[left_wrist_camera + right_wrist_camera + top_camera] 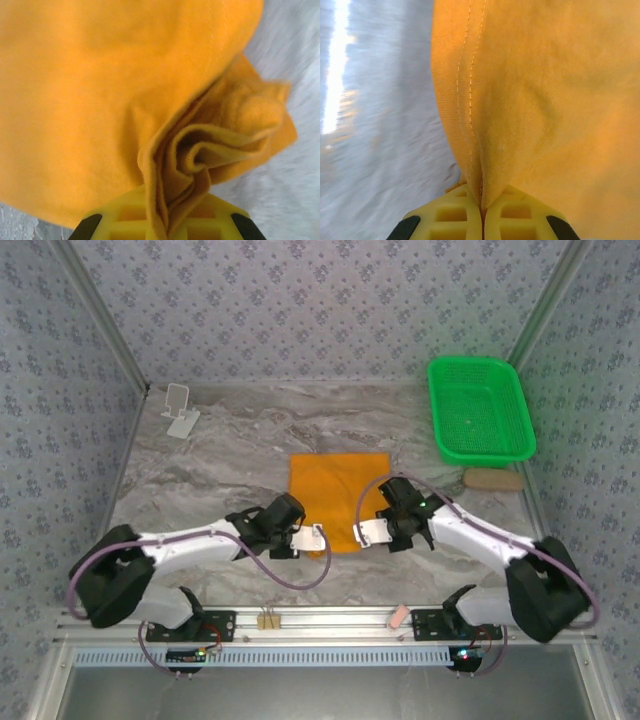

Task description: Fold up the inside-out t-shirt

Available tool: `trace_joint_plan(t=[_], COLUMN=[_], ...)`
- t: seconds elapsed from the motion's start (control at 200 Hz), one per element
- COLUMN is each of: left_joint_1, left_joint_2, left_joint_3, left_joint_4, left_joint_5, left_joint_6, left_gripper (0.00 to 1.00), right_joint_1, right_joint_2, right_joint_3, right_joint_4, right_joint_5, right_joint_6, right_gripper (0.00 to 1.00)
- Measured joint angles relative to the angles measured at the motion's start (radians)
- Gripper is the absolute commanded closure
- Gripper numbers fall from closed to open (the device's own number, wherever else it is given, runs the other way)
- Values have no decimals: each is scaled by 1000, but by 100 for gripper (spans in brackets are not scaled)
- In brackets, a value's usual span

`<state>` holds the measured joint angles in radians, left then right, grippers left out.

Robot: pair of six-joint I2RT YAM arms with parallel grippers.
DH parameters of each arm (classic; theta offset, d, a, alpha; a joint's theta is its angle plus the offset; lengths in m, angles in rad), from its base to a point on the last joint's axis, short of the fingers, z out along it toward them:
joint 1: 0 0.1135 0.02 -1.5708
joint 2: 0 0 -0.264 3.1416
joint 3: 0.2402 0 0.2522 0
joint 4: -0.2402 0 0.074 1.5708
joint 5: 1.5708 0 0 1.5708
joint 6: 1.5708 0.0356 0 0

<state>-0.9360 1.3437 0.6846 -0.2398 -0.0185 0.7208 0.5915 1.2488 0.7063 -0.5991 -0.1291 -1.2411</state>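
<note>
Marble table [200,470], grey, w/ flowery walls [300,310] round it; green basket [480,410] far right. Orange t-shirt [338,485] mid-table, near edge pinched tight by left fingers [125,220] & right fingers [450,215].

No writing can be read in any view. The t-shirt [338,495] shows plain orange cloth, no legible print.

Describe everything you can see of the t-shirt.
The t-shirt is orange, soft-looking knit, folded into a rough rectangle at the middle of the table. The left fingers and right fingers each pinch its near edge. A double-stitched hem shows at the right grip. Layers bunch and curl at the left.
</note>
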Motion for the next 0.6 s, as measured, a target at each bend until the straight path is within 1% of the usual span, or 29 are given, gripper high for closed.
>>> trace_joint_plan(t=[0.105, 0.215, 0.26, 0.33, 0.395, 0.465, 0.54, 0.6], left_joint_1=[-10, 6, 36, 109, 184, 257, 333, 393], left_joint_2=[-111, -194, -212, -201, -150, -61, 43, 124], left_joint_3=[80, 126, 129, 134, 157, 195, 216, 219], left_joint_4=[-108, -157, -159, -162, -181, -205, -198, -183], left_joint_5=[155, 365, 475, 608, 691, 757, 816, 843], left_joint_6=[-122, -273, -350, -448, -513, -556, -602, -642], left_gripper=[100, 100, 100, 100, 100, 100, 100, 100], right_joint_1=[28, 22, -6, -72, -148, -220, -254, -275], right_joint_2=[-144, -276, -301, -309, -267, -172, -47, 52], right_joint_3=[62, 142, 170, 190, 201, 220, 244, 272], right_joint_4=[-204, -381, -422, -447, -456, -447, -418, -407], right_joint_5=[-14, -96, -138, -206, -270, -326, -356, -388], right_joint_6=[39, 100, 120, 143, 155, 161, 169, 173], right_gripper=[100, 100, 100, 100, 100, 100, 100, 100])
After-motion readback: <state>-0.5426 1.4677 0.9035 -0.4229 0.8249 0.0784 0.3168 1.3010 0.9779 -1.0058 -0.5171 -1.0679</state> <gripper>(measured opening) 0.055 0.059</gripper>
